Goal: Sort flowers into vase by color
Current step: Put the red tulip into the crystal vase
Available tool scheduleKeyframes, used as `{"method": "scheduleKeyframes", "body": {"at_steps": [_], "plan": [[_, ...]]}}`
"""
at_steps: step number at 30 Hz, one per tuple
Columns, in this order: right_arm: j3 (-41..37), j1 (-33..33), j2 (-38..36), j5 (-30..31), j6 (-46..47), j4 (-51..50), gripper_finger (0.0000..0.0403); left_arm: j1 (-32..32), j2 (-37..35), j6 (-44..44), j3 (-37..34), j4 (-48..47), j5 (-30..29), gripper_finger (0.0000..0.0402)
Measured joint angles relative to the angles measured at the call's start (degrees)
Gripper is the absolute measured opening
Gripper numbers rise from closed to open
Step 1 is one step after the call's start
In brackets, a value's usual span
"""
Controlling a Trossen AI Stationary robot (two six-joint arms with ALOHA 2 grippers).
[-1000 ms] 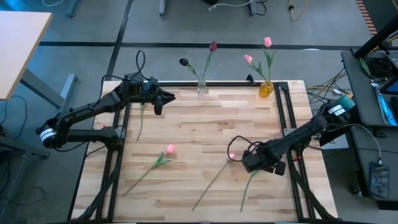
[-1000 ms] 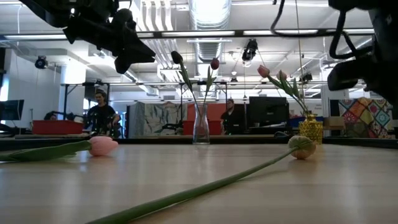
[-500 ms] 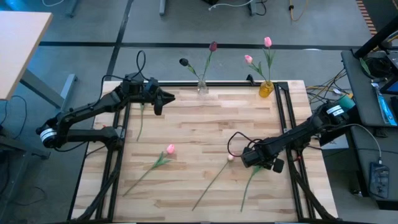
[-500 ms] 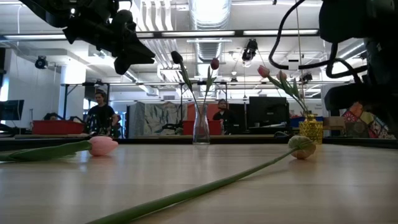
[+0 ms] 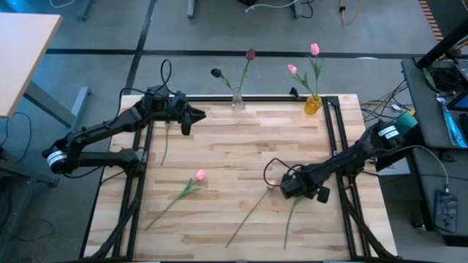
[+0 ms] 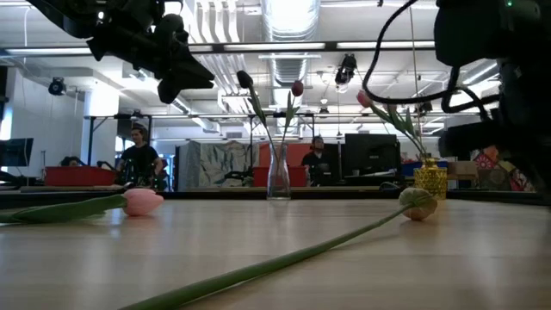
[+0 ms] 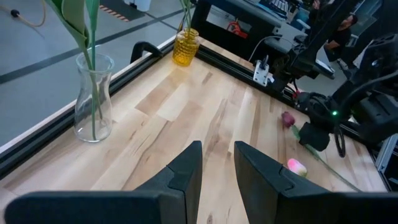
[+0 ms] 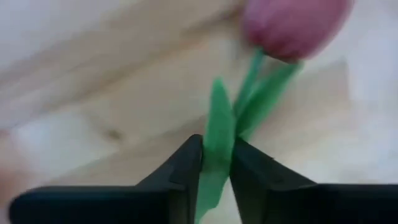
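Note:
Several tulips lie on the wooden table (image 5: 234, 146). A light pink one (image 5: 199, 175) lies at the near left, and another long stem (image 5: 248, 215) runs through the near middle. A dark maroon tulip (image 7: 287, 118) lies at the near right, where my right gripper (image 5: 285, 188) is shut on its stem just below the head (image 8: 292, 25). My left gripper (image 5: 196, 115) hovers nearly closed over the far left with nothing between its fingers (image 7: 193, 162). A clear vase (image 5: 238, 102) with dark tulips and a yellow vase (image 5: 313, 104) with pink tulips stand at the far edge. My right gripper pinches the maroon tulip's green stem and leaf (image 8: 219, 134) between its two fingers (image 8: 186, 168), a short way below the head. It reaches in low from the table's right side. The tulip's long stem (image 5: 292, 219) still lies on the table toward the near edge.
Another green stem (image 5: 164, 142) lies under my left arm, its head hidden. Black rails (image 5: 333, 139) run along the table's left, right and far sides. People and desks show in the room beyond the far edge (image 6: 138, 159).
My right gripper has moved toward the table's left, closing in on the head end of the maroon tulip at the near right. The flowers on the table lie where they were.

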Motion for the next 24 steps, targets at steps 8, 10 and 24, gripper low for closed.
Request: {"method": "scheduleKeyframes", "body": {"at_steps": [8,10,24], "plan": [[10.96,-0.27,-0.61,16.71,-10.53,-10.11,0.0014,0.02,-0.02,0.27,0.0,0.0,0.02,0.0079],[14.34,-0.86,-0.63,23.44,-14.92,-11.33,0.0014,0.02,-0.02,0.56,0.0,0.04,0.06,0.0079],[36.41,-22.77,-5.52,47.16,-83.78,5.53,0.0012,0.02,-0.13,1.07,0.07,0.46,1.34,0.0079]]}}
